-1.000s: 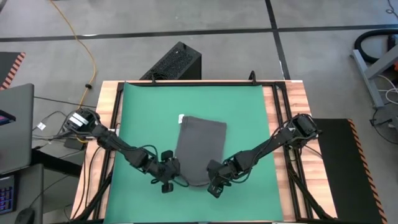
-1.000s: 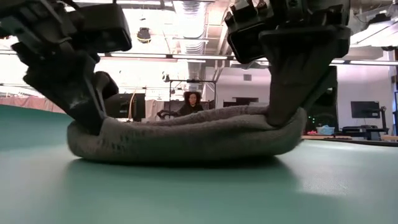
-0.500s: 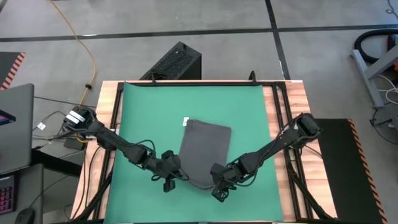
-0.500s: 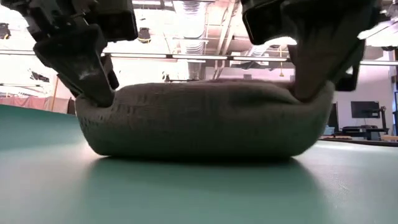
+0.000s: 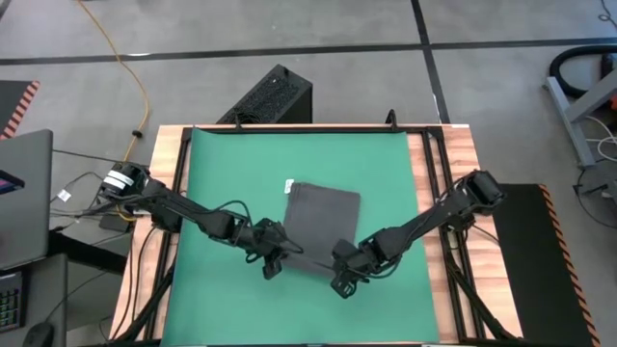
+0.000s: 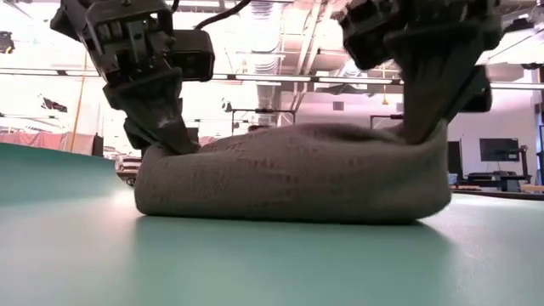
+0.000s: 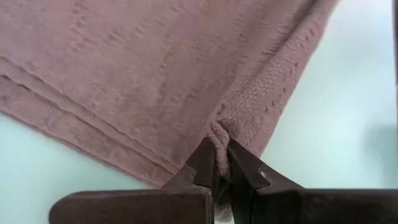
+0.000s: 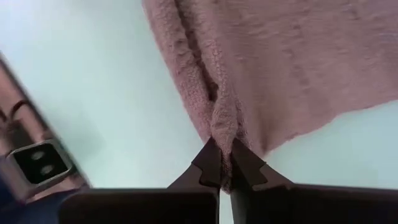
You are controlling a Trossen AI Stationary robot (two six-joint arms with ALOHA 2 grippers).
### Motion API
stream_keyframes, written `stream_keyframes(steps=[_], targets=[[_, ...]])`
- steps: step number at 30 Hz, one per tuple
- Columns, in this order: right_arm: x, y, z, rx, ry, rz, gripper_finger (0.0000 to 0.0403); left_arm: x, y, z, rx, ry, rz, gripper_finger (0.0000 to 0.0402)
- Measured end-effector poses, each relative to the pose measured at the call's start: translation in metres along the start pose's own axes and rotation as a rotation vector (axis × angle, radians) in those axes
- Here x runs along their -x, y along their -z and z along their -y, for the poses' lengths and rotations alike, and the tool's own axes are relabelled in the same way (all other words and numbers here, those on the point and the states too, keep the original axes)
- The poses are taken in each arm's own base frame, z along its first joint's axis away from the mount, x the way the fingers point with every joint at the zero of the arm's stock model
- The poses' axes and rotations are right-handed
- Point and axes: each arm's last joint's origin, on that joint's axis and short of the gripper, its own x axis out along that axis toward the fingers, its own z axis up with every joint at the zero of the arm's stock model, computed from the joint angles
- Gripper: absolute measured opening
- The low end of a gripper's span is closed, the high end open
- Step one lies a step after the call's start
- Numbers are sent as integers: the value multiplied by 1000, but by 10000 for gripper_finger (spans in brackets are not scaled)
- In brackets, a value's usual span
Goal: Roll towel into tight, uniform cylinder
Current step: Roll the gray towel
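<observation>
Towel (image 5: 322, 220) at mid-mat (image 5: 222, 164), its front edge now carried farther inward than before; left gripper (image 5: 277, 262) and right gripper (image 5: 339, 278) fingers pinch its front corners. White tag (image 5: 288, 187) unreadable.

A green mat (image 5: 227, 164) covers most of the wooden tabletop (image 5: 463, 145), leaving bare wood strips along both sides. Black rails (image 5: 436, 164) run along each wood strip. Beyond the far edge of the tabletop, a black perforated box (image 5: 273, 94) stands on the grey floor (image 5: 318, 29). A yellow cable (image 5: 130, 67) trails across the floor toward the left side. An open laptop (image 5: 21, 198) sits off the left side of the tabletop. A black floor mat with striped edging (image 5: 549, 260) lies to the right. In the low view, ceiling lights (image 6: 263, 78) and wall monitors (image 6: 497, 150) appear in the room behind
</observation>
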Motion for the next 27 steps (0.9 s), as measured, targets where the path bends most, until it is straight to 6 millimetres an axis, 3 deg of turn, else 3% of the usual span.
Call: stream_keyframes(steps=[13, 21, 27], targets=[[-17, -14, 15, 19, 119, 23, 24, 0, 4, -7, -63, -105, 5, 2], [-18, -20, 19, 32, 144, 41, 29, -8, 29, -28, 22, -122, 27, 3], [-24, -19, 21, 53, 166, 34, 31, -10, 33, -36, 18, -100, 76, 3]])
